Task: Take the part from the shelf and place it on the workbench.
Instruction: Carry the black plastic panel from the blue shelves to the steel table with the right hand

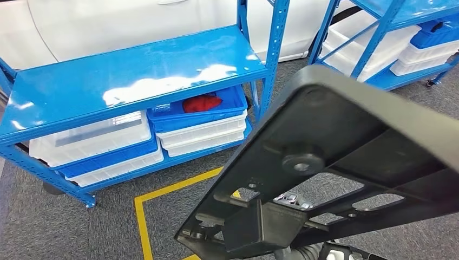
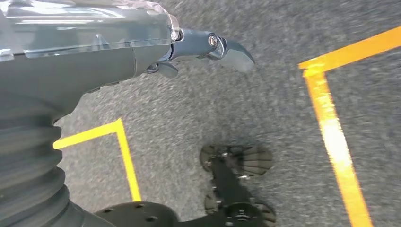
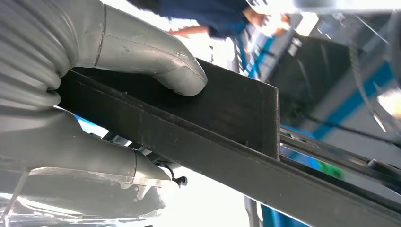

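Observation:
A large black flat part [image 1: 335, 135] with ribs, holes and a round boss is held up close in front of me in the head view, tilted, hiding much of the floor. In the right wrist view my right hand [image 3: 38, 132] grips this black part [image 3: 227, 123] at one edge; the grey thumb [image 3: 161, 66] presses on one face and the other fingers lie under it. My left hand [image 2: 203, 49] hangs over the grey carpet, its fingers apart and holding nothing.
A blue shelf unit [image 1: 135, 76] stands ahead, its top board bare, with white and blue bins below; one blue bin holds a red item [image 1: 201, 103]. A second blue shelf [image 1: 389, 32] stands at right. Yellow tape [image 1: 162, 195] marks the carpet. A person in blue [image 3: 213, 14] stands beyond.

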`<state>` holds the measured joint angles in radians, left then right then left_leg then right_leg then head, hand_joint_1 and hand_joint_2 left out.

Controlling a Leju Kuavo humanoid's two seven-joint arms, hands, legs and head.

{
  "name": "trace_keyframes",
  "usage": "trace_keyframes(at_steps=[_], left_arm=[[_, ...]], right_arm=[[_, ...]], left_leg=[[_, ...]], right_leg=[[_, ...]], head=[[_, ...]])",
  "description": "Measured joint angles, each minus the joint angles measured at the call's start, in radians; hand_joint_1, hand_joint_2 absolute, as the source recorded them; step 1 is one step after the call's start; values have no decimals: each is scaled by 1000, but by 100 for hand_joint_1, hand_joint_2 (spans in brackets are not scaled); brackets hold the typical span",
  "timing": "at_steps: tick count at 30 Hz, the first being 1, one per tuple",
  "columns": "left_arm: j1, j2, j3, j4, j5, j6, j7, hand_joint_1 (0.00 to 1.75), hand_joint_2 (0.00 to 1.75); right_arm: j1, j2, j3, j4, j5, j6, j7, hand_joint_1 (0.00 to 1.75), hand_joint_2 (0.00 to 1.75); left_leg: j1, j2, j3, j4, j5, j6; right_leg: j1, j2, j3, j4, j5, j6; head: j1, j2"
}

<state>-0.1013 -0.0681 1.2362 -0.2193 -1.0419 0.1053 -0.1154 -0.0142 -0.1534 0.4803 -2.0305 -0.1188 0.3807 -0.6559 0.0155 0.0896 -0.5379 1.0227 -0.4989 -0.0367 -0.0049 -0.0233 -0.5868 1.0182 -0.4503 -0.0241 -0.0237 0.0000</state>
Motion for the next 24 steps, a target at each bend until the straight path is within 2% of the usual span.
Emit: trace_keyframes(at_steps=[1,3,4,5,6,7,8,10,11,12,13,14,15,16,18,19,20,21,22,23,24], left_arm=[[-2,3,0,0,2,2,-1,0,175],[-1,10,0,0,4,5,-3,0,175],[1,13,0,0,5,7,-5,0,175],[3,16,0,0,6,8,-9,0,175],[5,20,0,0,6,8,-17,0,175],[5,23,0,0,5,7,-25,0,175],[5,27,0,0,3,4,-33,0,175],[4,39,0,0,-2,-2,-42,0,175],[4,44,-1,0,-4,-5,-43,0,175],[3,50,-1,-1,-6,-7,-43,0,175],[3,53,-2,-1,-8,-8,-43,0,175],[1,55,-2,-1,-9,-9,-42,0,175],[0,56,-2,-1,-11,-11,-42,0,175],[-1,56,-3,-1,-14,-13,-41,0,175],[2,57,-5,-1,-23,-16,-39,0,175],[5,57,-7,-1,-28,-18,-38,0,175],[7,57,-10,-1,-32,-21,-36,0,175],[7,56,-14,0,-36,-23,-33,0,175],[7,55,-18,0,-39,-26,-30,0,175],[6,55,-21,0,-40,-28,-26,0,175],[5,54,-24,0,-41,-30,-22,0,175]], right_arm=[[-8,11,0,0,-7,0,0,175,175],[-19,27,0,2,-14,6,0,175,175],[-21,33,0,5,-16,13,0,175,175],[-22,39,-1,7,-18,23,0,175,175],[-23,45,-2,9,-18,35,0,175,175],[-25,53,-4,10,-17,46,0,175,175],[-27,63,-6,9,-15,54,0,175,175],[-29,80,-10,6,-7,59,0,175,175],[-29,87,-11,3,-2,59,0,175,175],[-28,93,-12,-1,1,58,0,175,175],[-25,98,-12,-6,5,56,0,175,175],[-23,102,-12,-13,9,53,0,175,175],[-21,104,-12,-19,14,46,0,175,175],[-20,105,-12,-24,21,38,0,175,175],[-18,105,-11,-31,34,18,0,175,175],[-14,105,-11,-33,41,7,0,175,175],[-10,105,-10,-34,48,-5,0,175,175],[-5,103,-8,-36,55,-17,0,175,175],[-1,101,-5,-40,60,-27,0,175,175],[1,99,-2,-43,63,-34,0,175,175],[2,96,2,-47,63,-39,0,175,175]], left_leg=[[2,-21,-14,36,-27,-4],[4,-66,-67,161,-99,-7],[3,-75,-94,223,-124,-7],[3,-79,-110,258,-131,-4],[1,-82,-108,255,-118,0],[-1,-87,-86,210,-86,8],[-4,-102,-52,139,-48,18],[-8,-142,6,17,-2,36],[-10,-155,18,-11,4,41],[-12,-154,21,-20,3,43],[-14,-144,23,-26,8,43],[-11,-132,26,-35,15,45],[-8,-121,29,-45,22,49],[-5,-108,30,-54,30,52],[-3,-81,28,-60,35,57],[-4,-67,26,-60,36,57],[-4,-53,24,-59,36,56],[-3,-40,23,-58,35,55],[-2,-28,23,-56,33,52],[-2,-17,24,-53,31,47],[-3,-8,24,-48,26,42]], right_leg=[[-1,9,-2,-3,5,-7],[1,29,-9,-3,11,-16],[3,40,-12,-2,13,-19],[7,53,-15,-1,15,-20],[10,66,-17,1,17,-21],[13,78,-18,2,19,-21],[16,90,-18,3,20,-21],[19,112,-21,4,25,-17],[16,122,-24,4,28,-12],[13,132,-27,3,32,-6],[11,142,-29,1,37,1],[11,139,-31,1,37,6],[13,122,-38,13,27,11],[14,97,-52,43,4,16],[7,46,-104,159,-68,27],[1,38,-131,222,-97,33],[-4,33,-147,262,-110,40],[-10,28,-144,265,-104,45],[-15,21,-119,229,-81,50],[-17,5,-78,161,-50,53],[-17,-21,-37,91,-28,51]], head=[[0,0],[0,0],[0,0],[0,0],[0,0],[0,0],[0,0],[0,0],[0,0],[0,0],[0,0],[0,0],[0,0],[1,0],[1,0],[1,0],[1,0],[1,0],[1,0],[1,0],[1,0]])
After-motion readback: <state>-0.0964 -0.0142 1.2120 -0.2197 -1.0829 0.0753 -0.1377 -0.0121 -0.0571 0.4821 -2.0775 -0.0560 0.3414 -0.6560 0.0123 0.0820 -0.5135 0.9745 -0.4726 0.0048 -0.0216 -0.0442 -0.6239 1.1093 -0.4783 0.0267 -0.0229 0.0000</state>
